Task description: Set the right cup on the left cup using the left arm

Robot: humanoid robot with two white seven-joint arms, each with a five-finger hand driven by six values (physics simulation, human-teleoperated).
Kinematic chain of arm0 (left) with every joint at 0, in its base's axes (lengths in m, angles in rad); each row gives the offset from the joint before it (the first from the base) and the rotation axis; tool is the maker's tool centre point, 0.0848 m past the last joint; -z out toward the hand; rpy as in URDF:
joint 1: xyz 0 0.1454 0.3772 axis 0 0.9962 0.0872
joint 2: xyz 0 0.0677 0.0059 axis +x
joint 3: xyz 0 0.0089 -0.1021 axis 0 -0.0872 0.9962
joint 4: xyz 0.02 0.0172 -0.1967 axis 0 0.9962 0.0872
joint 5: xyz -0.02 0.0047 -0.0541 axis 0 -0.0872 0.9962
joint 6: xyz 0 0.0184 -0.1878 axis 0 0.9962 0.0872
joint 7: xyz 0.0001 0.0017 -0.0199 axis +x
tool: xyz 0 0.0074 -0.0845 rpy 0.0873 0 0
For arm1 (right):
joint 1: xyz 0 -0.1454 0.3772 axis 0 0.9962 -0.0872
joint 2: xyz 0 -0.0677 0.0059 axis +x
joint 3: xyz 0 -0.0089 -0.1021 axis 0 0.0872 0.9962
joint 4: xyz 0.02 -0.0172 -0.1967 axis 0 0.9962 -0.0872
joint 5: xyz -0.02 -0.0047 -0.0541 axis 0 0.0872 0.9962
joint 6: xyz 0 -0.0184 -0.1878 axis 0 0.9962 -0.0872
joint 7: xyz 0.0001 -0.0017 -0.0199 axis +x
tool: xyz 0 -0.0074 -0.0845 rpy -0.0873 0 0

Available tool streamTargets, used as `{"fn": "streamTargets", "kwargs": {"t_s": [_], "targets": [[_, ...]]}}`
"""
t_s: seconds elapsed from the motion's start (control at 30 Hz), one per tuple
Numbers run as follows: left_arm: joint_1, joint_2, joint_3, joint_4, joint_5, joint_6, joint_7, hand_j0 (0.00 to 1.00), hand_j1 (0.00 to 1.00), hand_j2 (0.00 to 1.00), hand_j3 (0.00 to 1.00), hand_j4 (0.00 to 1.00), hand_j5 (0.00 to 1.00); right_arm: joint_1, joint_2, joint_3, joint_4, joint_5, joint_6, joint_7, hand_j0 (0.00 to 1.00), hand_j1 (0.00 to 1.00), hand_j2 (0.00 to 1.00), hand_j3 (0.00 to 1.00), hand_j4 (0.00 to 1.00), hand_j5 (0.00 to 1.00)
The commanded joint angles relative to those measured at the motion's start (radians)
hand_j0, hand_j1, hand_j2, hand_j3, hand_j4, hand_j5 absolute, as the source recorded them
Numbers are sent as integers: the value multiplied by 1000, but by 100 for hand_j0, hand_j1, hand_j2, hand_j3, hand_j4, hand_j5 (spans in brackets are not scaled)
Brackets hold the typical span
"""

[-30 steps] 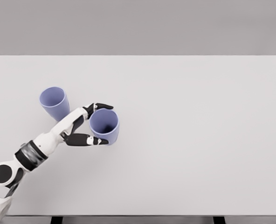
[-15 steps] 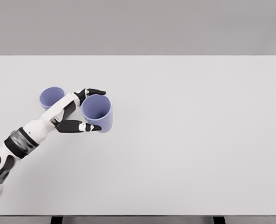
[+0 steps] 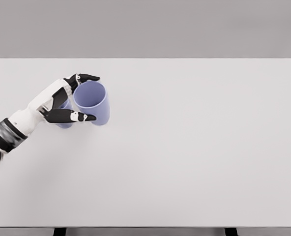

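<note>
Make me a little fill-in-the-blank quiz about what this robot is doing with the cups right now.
1. The left hand grips a cup whose colour is ____.
2. The number of cups in view is ____.
3. The other cup is mostly hidden behind the ____.
4. The other cup sits on a table coloured ____.

Missing words: blue; two; hand; white

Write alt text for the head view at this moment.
The left hand grips a blue cup, its fingers curled around it. A second blue cup shows behind the hand, mostly hidden, on a white table.
</note>
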Motion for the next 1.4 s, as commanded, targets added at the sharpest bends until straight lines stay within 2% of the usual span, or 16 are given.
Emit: {"fn": "streamTargets", "kwargs": {"t_s": [0.0,0.4,0.93,1.37], "targets": [[0,6,4,0,23,16,-1,75,75,75,75,75,75,0,0,0,0,0,0,0,100,100,100,100,100,100],[-46,24,38,25,58,65,-2,75,75,75,75,75,75,-2,0,0,0,0,0,0,100,100,100,100,100,100],[-54,46,127,71,71,70,-2,75,75,75,75,75,75,-2,0,0,0,0,0,0,100,100,100,100,100,100],[-68,56,154,184,98,70,-7,75,75,75,75,75,75,-2,0,0,0,0,0,0,100,100,100,100,100,100]]}}
